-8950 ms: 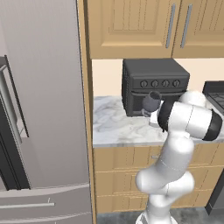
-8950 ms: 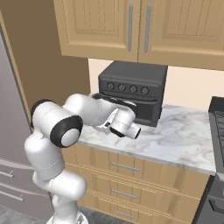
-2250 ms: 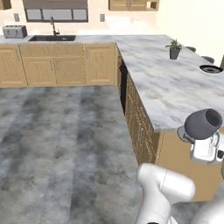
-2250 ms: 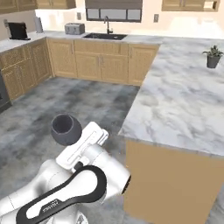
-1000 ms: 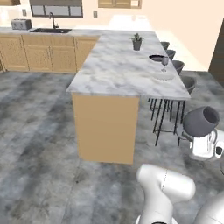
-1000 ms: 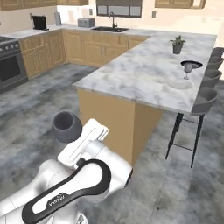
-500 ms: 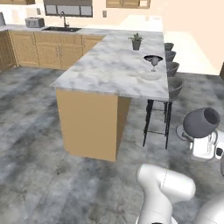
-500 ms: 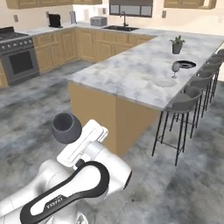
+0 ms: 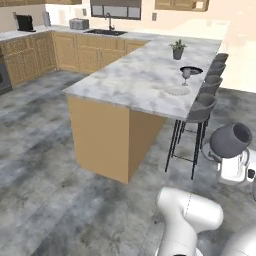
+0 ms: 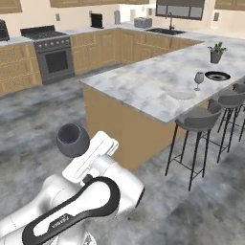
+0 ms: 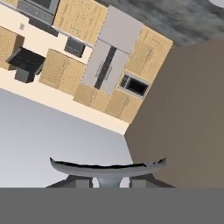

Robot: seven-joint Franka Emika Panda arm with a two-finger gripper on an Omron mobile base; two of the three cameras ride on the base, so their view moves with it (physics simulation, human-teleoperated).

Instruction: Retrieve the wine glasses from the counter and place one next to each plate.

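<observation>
My gripper [image 9: 231,164] [image 10: 87,154] is shut on a smoky-grey wine glass [image 9: 229,139] [image 10: 72,139], held tilted close to my body, bowl outward. In the hand view the glass's round foot [image 11: 107,168] sits just above the gripper [image 11: 108,182]. On the large marble island [image 9: 131,82] [image 10: 146,83] lie a white plate [image 9: 177,90] [image 10: 182,95] and, farther along, a dark plate [image 9: 191,70] [image 10: 217,75]. A second wine glass [image 9: 186,75] [image 10: 199,79] stands upright between the two plates, close to the dark one.
Grey stools [image 9: 200,112] [image 10: 198,120] line the island's right side, and a potted plant [image 9: 177,49] [image 10: 216,52] stands at its far end. A stove [image 10: 54,56] and wooden cabinets [image 9: 80,52] run along the back walls. The hand view shows a fridge [image 11: 107,60], rolled over.
The whole scene has shifted with the base: the island now lies a little farther right, with its plates and standing glass larger. The held glass stays in the same spot by my arm.
</observation>
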